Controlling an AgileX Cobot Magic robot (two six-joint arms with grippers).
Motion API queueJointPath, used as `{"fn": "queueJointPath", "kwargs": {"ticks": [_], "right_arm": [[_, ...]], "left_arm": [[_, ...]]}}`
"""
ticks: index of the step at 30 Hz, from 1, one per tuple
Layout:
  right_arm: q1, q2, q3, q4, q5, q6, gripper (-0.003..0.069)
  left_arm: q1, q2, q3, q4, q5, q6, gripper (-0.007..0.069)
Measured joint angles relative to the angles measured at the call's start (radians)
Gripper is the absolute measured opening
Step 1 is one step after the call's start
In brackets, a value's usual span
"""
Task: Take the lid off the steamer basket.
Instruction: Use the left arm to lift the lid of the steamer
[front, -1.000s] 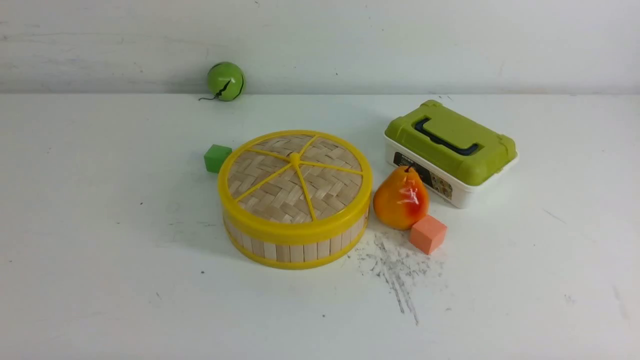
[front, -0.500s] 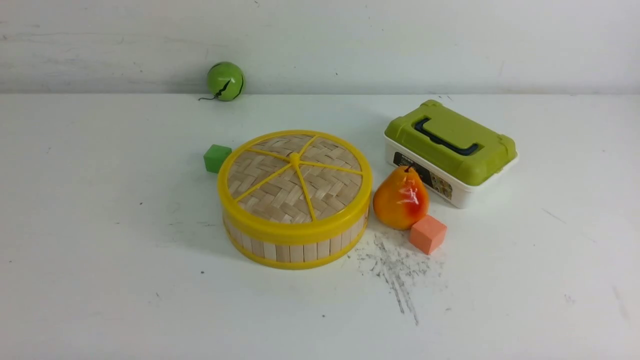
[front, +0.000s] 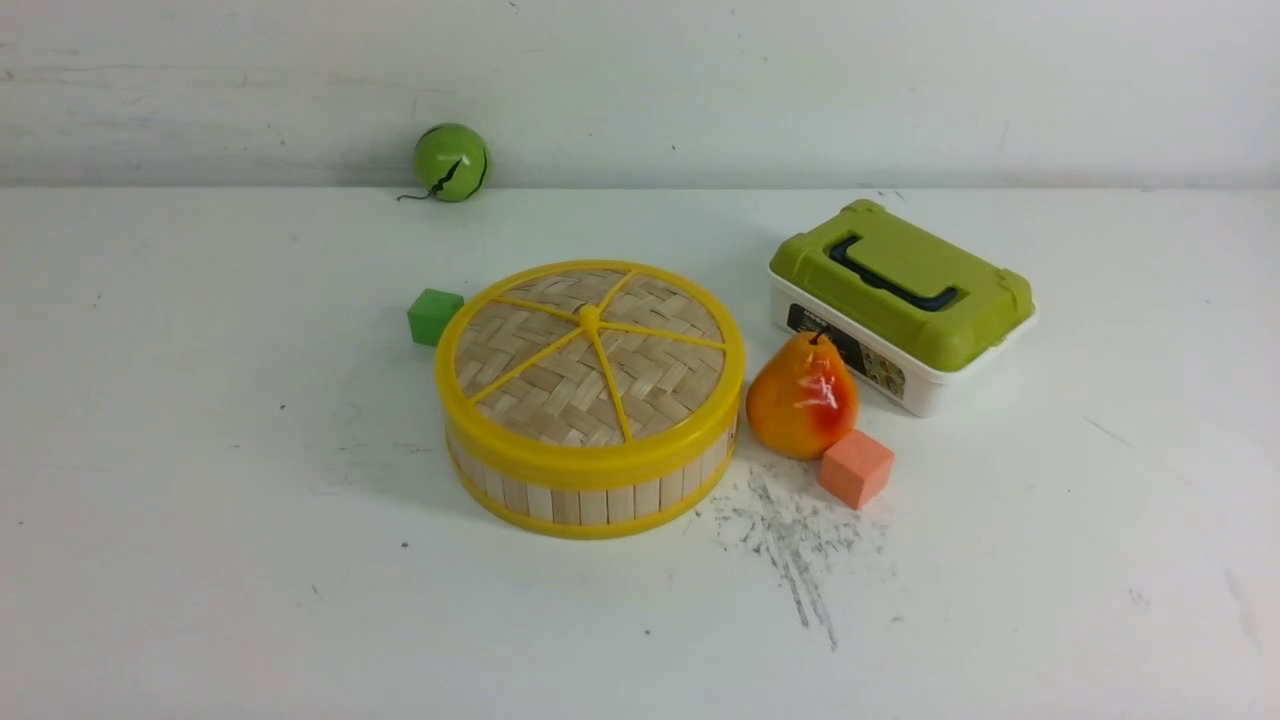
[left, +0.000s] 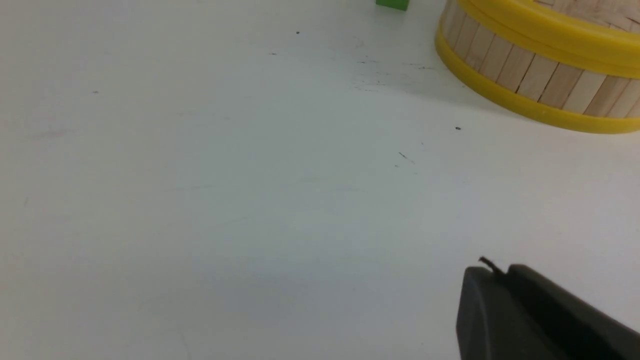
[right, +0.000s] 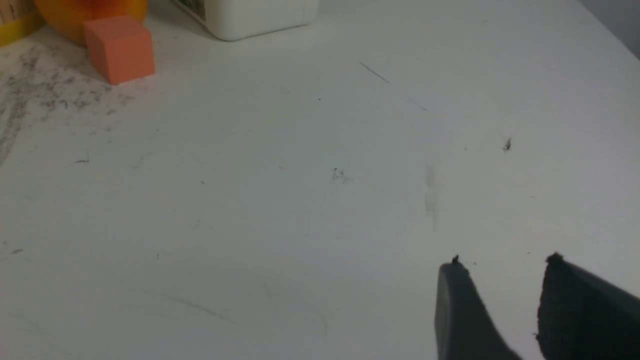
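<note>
Clearly, the lid (front: 590, 350) sits flat on the basket (front: 590, 497) in the middle of the table (front: 200, 520), between a green cube (front: 433, 315) and a pear (front: 800, 400). The left gripper (left: 495, 272) has its fingers together, near the basket; the right gripper (right: 504, 262) has its fingers apart, holding nothing.

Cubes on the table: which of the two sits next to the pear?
The orange cube, just in front of the pear on its right. The green cube sits across the steamer basket, at its far left side.
</note>
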Motion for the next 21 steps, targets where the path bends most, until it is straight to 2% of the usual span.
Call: {"fn": "queueJointPath", "kwargs": {"ticks": [4,7,15,21], "right_arm": [[0.000,0.000,0.000,0.000,0.000,0.000,0.0240],[0.000,0.000,0.000,0.000,0.000,0.000,0.0240],[0.000,0.000,0.000,0.000,0.000,0.000,0.0240],[0.000,0.000,0.000,0.000,0.000,0.000,0.0240]], "left_arm": [[0.000,0.000,0.000,0.000,-0.014,0.000,0.0037],[0.000,0.000,0.000,0.000,-0.085,0.000,0.0039],[0.000,0.000,0.000,0.000,-0.526,0.000,0.0048],[0.000,0.000,0.000,0.000,-0.771,-0.015,0.0055]]}}
